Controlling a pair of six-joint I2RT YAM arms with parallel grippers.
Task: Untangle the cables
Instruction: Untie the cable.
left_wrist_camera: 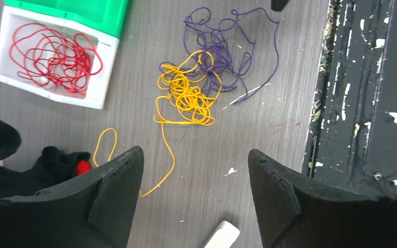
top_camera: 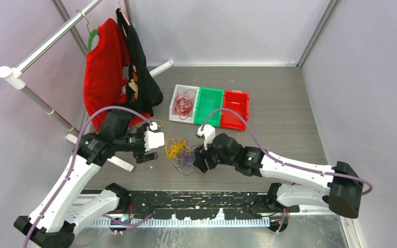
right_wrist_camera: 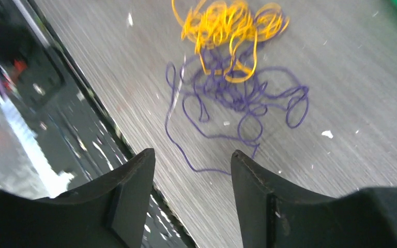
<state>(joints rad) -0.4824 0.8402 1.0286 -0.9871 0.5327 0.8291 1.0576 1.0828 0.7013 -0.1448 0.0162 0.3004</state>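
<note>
Tabletop [top_camera: 289, 129]: tangled cables [top_camera: 181, 152] near front edge, between released left pincer [left_wrist_camera: 194, 152] and right pincer [right_wrist_camera: 192, 153].

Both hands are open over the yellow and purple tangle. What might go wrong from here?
The yellow cable and purple cable overlap, so pulling either may drag the other or tighten the knot.
The purple cable's loose end lies near the front edge of the table; a pull toward the arms might slide it off.
The left hand and right hand are open and empty, and such thin strands may slip from a pinch.
</note>
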